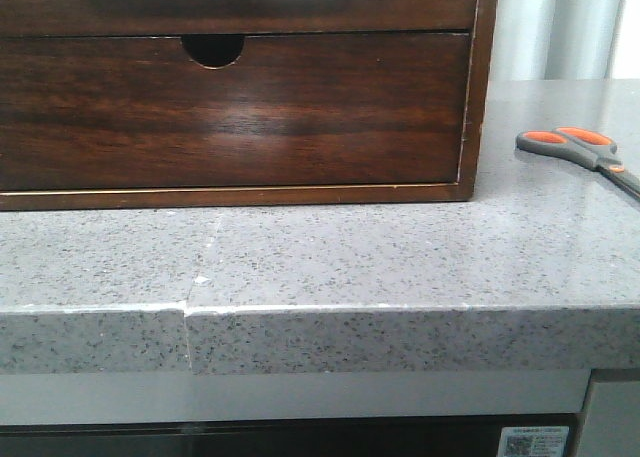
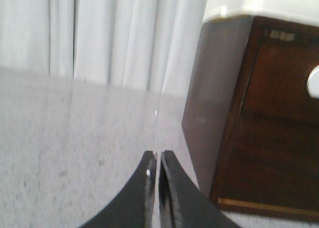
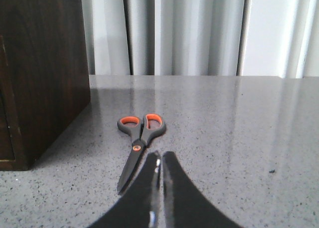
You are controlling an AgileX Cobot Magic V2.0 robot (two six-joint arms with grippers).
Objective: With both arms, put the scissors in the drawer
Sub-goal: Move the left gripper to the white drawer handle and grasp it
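The scissors [image 1: 575, 149], grey handles with orange-lined loops, lie flat on the stone counter at the right, blades running off the right edge. In the right wrist view the scissors [image 3: 139, 133] lie just beyond and to the left of my right gripper [image 3: 159, 155], which is shut, empty and above the counter. The drawer [image 1: 420, 7] is the upper dark brown front, its pale cut-out just showing at the top edge; it looks closed. My left gripper [image 2: 158, 155] is shut and empty, over the counter beside the cabinet's side [image 2: 214, 103]. Neither gripper shows in the front view.
A lower drawer with a half-round finger notch [image 1: 213, 49] sits under the upper one in the wooden cabinet [image 1: 480, 97]. The grey speckled counter [image 1: 330, 257] has a front edge with a seam [image 1: 187, 317]. White curtains [image 3: 199, 33] hang behind.
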